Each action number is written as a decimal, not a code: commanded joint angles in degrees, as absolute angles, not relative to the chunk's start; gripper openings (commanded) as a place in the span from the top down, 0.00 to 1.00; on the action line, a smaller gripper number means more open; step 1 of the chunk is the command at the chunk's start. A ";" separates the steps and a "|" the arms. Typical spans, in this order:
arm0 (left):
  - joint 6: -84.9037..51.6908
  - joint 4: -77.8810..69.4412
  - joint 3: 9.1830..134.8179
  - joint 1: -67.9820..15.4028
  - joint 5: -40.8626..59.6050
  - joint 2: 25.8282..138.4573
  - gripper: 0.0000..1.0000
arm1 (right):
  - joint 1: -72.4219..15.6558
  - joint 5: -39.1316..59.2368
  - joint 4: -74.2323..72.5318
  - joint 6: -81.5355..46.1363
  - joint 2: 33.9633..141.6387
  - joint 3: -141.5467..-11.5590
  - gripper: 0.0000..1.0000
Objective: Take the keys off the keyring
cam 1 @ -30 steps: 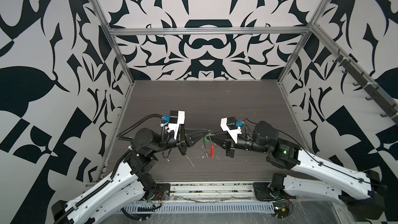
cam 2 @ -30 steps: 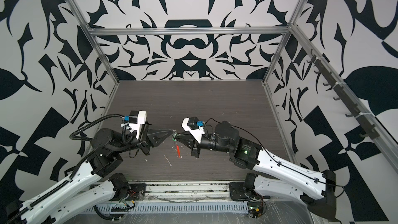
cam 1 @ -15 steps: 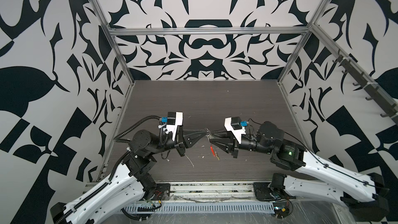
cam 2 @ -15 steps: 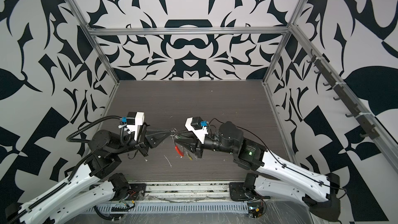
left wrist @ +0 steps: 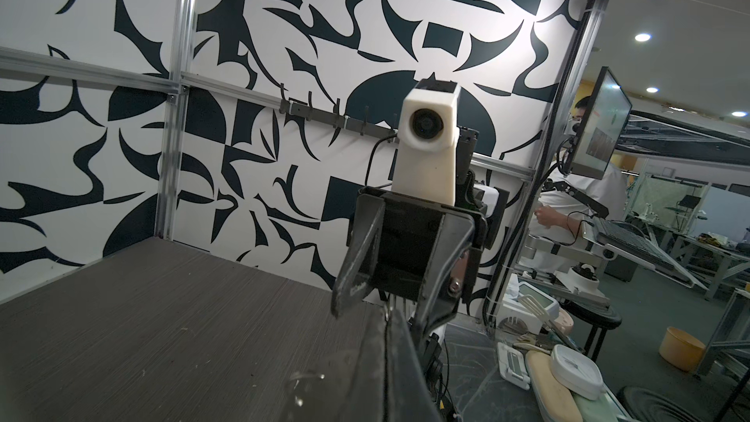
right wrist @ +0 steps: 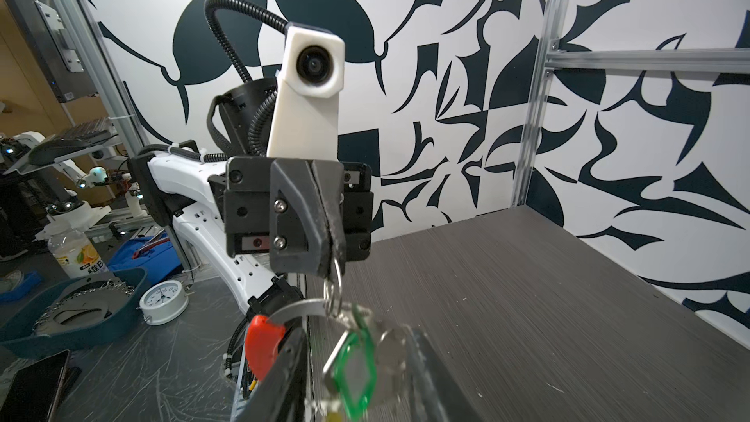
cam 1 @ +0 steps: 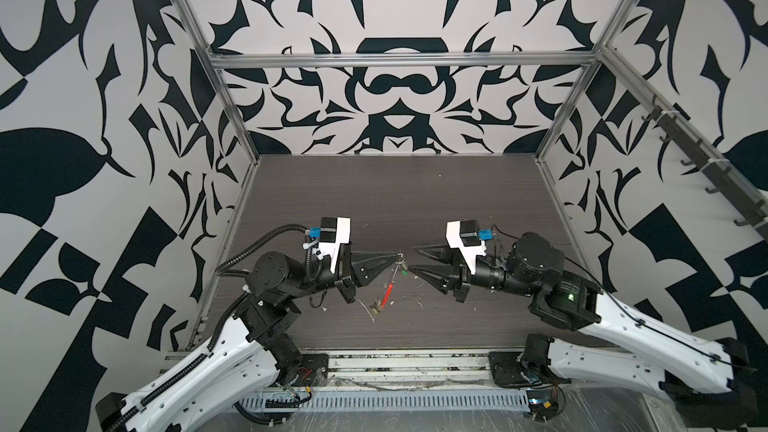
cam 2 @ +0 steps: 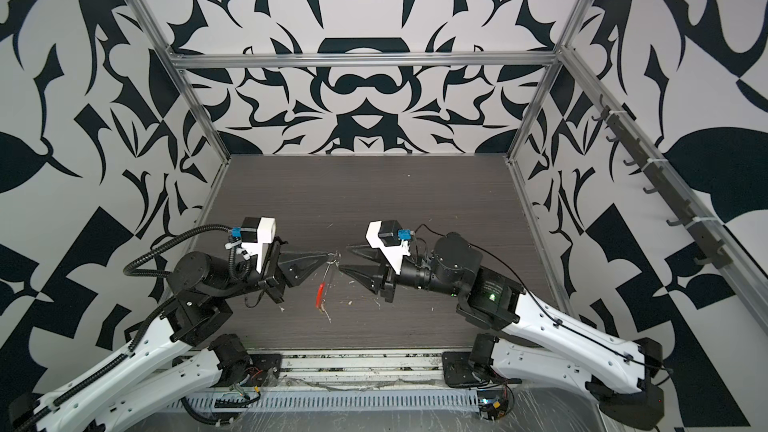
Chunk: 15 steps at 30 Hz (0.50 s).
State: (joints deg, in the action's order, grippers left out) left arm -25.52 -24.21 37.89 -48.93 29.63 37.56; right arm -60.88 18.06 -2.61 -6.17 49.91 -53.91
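Whole bundle hangs from one thin pinch; the right fingers stand empty.

The left gripper (right wrist: 332, 263) is clenched on a small split ring (right wrist: 335, 278) right at its fingertips. The keyring (right wrist: 293, 307), with its red sleeve (right wrist: 264, 341), and the green-tagged key (right wrist: 354, 375) dangle below those tips, just off the spread, empty fingers of the right gripper (cam 1: 413, 260). The likely trouble is that the ring sits at the very end of the left tips, so a tug from the right side could pull it free and drop everything to the table (cam 1: 415, 201). The dangling key can also swing, so the right fingers may close on the tag, the hoop, or nothing.
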 commanded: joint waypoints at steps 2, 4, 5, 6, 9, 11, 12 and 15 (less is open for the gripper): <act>-25.22 -24.78 37.60 -49.04 30.32 37.08 1.00 | -60.89 21.16 -8.68 -7.29 50.42 -57.13 0.56; -25.22 -24.85 37.58 -49.04 30.39 37.13 1.00 | -60.83 22.49 -9.22 -7.48 50.71 -57.28 0.56; -25.22 -24.95 37.54 -49.04 30.42 37.24 1.00 | -60.85 22.89 -9.23 -7.65 50.80 -57.38 0.55; -25.27 -25.04 37.52 -49.04 30.45 37.31 1.00 | -60.86 23.31 -9.24 -7.69 50.84 -57.38 0.55; -25.29 -25.40 37.44 -49.04 30.66 37.46 1.00 | -60.82 24.08 -8.87 -7.74 51.25 -57.56 0.55; -25.31 -25.49 37.43 -49.04 30.68 37.58 1.00 | -60.61 24.49 -8.46 -7.87 51.60 -57.62 0.57; -25.39 -25.62 37.44 -49.04 30.71 37.54 1.00 | -60.48 24.74 -8.37 -7.99 51.72 -57.55 0.59; -25.40 -25.66 37.54 -49.04 30.86 37.53 1.00 | -59.63 25.80 -8.29 -8.92 52.10 -57.48 0.63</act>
